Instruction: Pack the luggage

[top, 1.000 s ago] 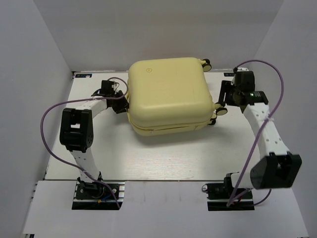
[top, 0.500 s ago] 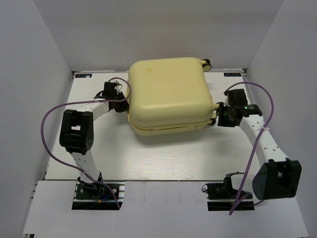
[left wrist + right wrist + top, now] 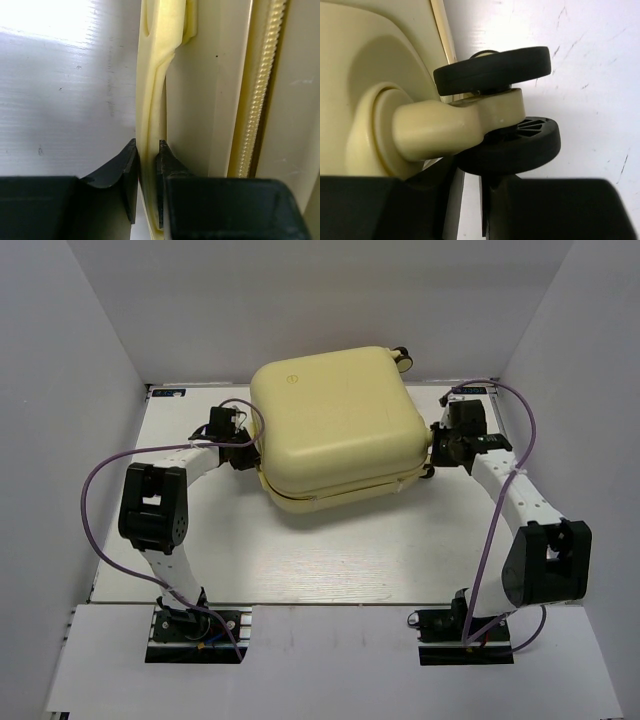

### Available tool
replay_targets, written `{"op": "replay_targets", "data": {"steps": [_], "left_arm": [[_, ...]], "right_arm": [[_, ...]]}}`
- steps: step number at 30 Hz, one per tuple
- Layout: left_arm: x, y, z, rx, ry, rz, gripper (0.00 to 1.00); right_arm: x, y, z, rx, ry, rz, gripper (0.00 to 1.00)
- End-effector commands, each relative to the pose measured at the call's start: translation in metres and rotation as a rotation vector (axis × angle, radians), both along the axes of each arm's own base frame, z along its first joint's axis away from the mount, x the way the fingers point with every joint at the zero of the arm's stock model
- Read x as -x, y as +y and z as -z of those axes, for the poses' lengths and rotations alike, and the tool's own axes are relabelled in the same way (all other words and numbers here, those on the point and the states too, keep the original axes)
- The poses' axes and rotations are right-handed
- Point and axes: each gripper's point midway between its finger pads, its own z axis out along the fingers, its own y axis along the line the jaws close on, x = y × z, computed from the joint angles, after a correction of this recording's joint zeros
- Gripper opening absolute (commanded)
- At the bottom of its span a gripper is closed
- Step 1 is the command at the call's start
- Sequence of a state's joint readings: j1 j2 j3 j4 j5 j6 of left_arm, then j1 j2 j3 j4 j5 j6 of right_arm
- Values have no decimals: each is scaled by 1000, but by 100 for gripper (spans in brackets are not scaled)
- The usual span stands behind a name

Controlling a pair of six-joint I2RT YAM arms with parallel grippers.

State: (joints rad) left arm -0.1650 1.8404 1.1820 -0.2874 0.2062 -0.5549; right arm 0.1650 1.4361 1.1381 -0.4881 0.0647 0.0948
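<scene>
1. Two arms flank the luggage, one on each side. It is shut and lies flat on the white tabletop, towards the far end, turned a little askew.
2. The luggage is pale yellow with rounded corners. In the top view a black wheel sticks out at its far right corner.
3. The left gripper sits against the left side of the luggage.
4. In the left wrist view the left gripper is clamped on a thin pale yellow handle. One finger presses each face of the handle.
5. The handle stands off the side wall. The zipper runs alongside, to the right in that view.
6. The right gripper is at the right side of the luggage, down by the near right corner.
7. In the right wrist view the right gripper is just under a double black wheel on a cream bracket.
8. Its fingers are close together, with a narrow gap between them.
9. The lower disc of the wheel touches or nearly touches the fingertips. I cannot tell whether the gripper pinches the wheel or is loose.
10. Purple cables loop off both arms.
</scene>
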Motion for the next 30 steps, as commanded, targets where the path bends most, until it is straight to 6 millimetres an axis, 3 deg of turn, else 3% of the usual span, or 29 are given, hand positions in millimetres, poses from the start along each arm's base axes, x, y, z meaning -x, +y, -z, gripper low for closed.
{"op": "replay_targets", "data": {"steps": [1,3,5,7,9,10,11,12,15,18,25,30], "left_arm": [[41,-5,29,-17,165,46,0],[38,-5,28,-14,170,43,0],[38,-4,29,-11,173,41,0],[38,-6,30,-2,182,44,0],[39,-9,31,8,190,49,0],[39,-8,31,6,189,44,0],[40,-8,31,6,191,44,0],[40,-7,33,2,196,40,0],[42,-5,33,-3,197,37,0],[43,-2,33,-16,196,29,0],[51,5,30,-39,178,18,0],[52,6,30,-43,180,33,0]], "right_arm": [[-41,45,-62,-75,-249,-147,22],[-39,44,-61,-61,-251,-164,24],[-26,47,-56,-57,-226,-204,32],[-5,45,-46,-37,-202,-253,41],[18,44,-31,-18,-145,-277,42],[32,46,-43,-28,-179,-297,45],[46,56,-36,-51,-156,-350,47],[59,61,-47,-58,-196,-396,51],[91,85,-26,-91,-143,-562,55],[105,97,-3,-66,-86,-649,58],[86,88,34,21,-142,-553,58],[69,88,38,40,-200,-508,60]]}}
